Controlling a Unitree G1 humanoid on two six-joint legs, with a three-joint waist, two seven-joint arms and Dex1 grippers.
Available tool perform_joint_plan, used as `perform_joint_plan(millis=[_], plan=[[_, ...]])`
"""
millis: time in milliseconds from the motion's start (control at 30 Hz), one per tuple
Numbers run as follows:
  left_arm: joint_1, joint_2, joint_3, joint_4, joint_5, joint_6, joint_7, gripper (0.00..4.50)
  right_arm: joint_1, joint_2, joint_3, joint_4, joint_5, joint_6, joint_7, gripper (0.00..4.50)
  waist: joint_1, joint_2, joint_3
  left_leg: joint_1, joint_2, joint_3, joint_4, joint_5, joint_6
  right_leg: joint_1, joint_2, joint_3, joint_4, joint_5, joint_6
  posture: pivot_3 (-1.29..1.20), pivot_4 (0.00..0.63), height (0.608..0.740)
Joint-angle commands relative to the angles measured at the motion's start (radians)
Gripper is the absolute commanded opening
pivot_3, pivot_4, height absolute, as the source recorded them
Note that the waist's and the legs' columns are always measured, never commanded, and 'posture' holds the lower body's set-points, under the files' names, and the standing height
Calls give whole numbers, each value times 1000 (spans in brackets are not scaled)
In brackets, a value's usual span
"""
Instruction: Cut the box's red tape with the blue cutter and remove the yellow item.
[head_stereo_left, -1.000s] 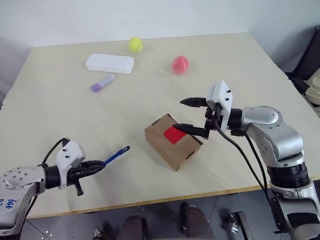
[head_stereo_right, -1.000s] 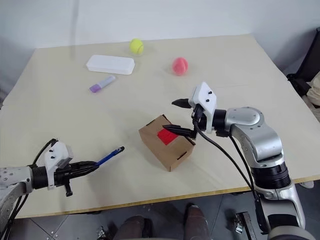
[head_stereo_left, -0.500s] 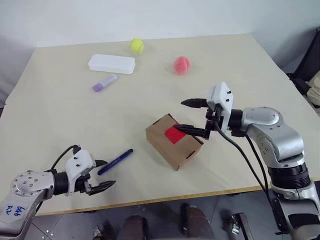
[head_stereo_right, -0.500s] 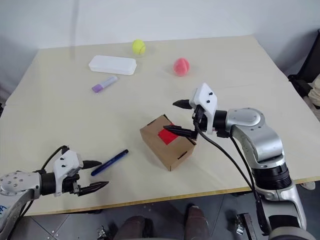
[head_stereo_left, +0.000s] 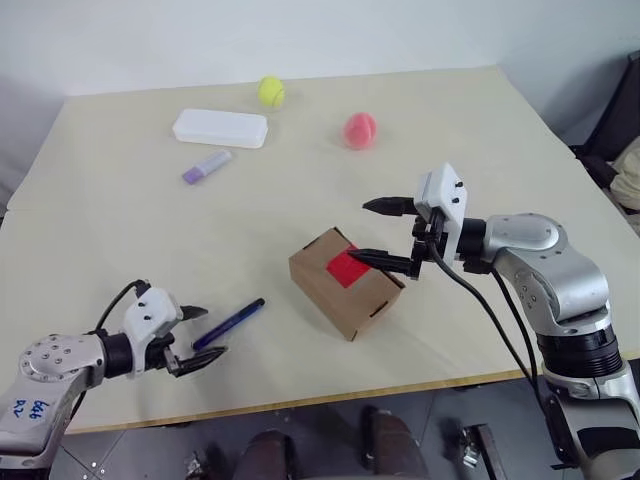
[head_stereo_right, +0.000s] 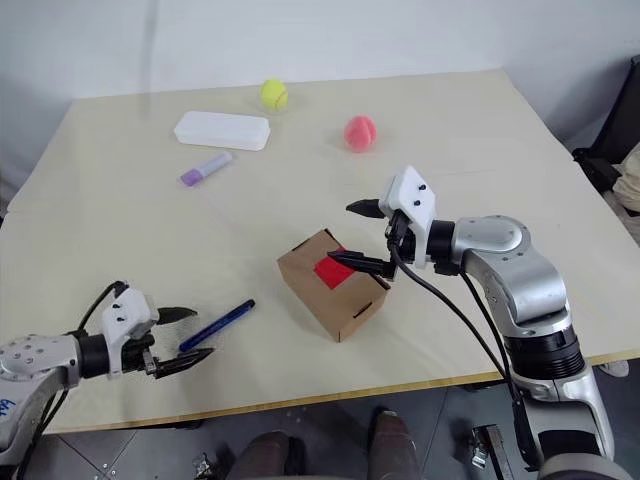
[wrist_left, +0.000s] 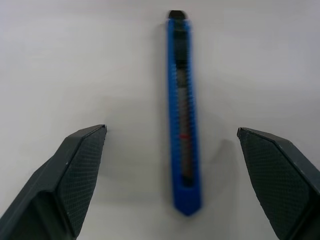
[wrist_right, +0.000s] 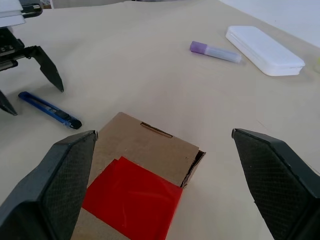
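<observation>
Left eye view, left gripper (head_stereo_left: 196, 333): its two black fingers are standing wide apart near the table's front edge, clamping nothing
Left eye view, blue cutter (head_stereo_left: 230, 323): it is lying flat on the table (head_stereo_left: 120, 240), its near end reaching in between the spread fingertips, apparently touching neither finger
Left eye view, right gripper (head_stereo_left: 368, 231): it is hanging with its fingers spread wide, one above the other; the lower tip is sitting over the far edge of the red tape (head_stereo_left: 348, 268), and whether it is touching cannot be told
Left eye view, box (head_stereo_left: 345, 283): it is sitting closed near the table's middle, red tape on its top face, well apart from the cutter
Right eye view, far table: a white case (head_stereo_right: 221, 130), a lilac marker (head_stereo_right: 205, 168), a tennis ball (head_stereo_right: 272, 94) and a pink ball (head_stereo_right: 360, 132) are lying well apart from both grippers
Left wrist view, claw: the two fingers (wrist_left: 75, 170) are standing far apart with the blue cutter lying lengthwise in the gap, clear of both pads
Right wrist view, claw: the fingers (wrist_right: 65, 175) are gaping on either side of the box's top, gripping nothing, with the red tape lying between them
Right wrist view, beyond the box: the cutter is lying just in front of the left gripper's open fingers
</observation>
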Motion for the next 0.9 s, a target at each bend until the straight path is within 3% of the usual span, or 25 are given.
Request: perform_joint_plan(millis=[33, 67, 167, 567, 900], plan=[[8, 25, -25, 66, 24, -30, -40, 4461, -18, -8, -11, -16, 16, -7, 7, 4500, 0, 0, 0, 0, 0, 0, 0, 0, 0, 0, 0, 0, 0, 0, 0, 0, 150, 740], [6, 29, -33, 70, 24, -32, -48, 4461, -19, -7, -10, -18, 16, -8, 8, 4500, 0, 0, 0, 0, 0, 1, 0, 0, 0, 0, 0, 0, 0, 0, 0, 0, 150, 740], [30, 45, -54, 73, 36, -68, -81, 3878, -20, -6, -8, -31, 23, -2, 10, 4500, 0, 0, 0, 1, 0, 1, 0, 0, 0, 0, 0, 0, 0, 0, 0, 0, 150, 740], [74, 55, -68, 99, 60, -145, -97, 393, -17, 1, 2, -80, 57, 30, 9, 4500, -2, 0, 0, 2, 0, 3, -1, 0, 0, 0, 0, 0, 0, 0, 0, 0, 150, 740], [48, 45, -97, 93, 81, -184, -83, 387, -27, 4, 13, -75, 54, 27, 17, 4500, -1, 1, 0, 2, 0, 4, -1, 0, 0, 0, 0, 1, 0, 0, 0, 0, 150, 740]])
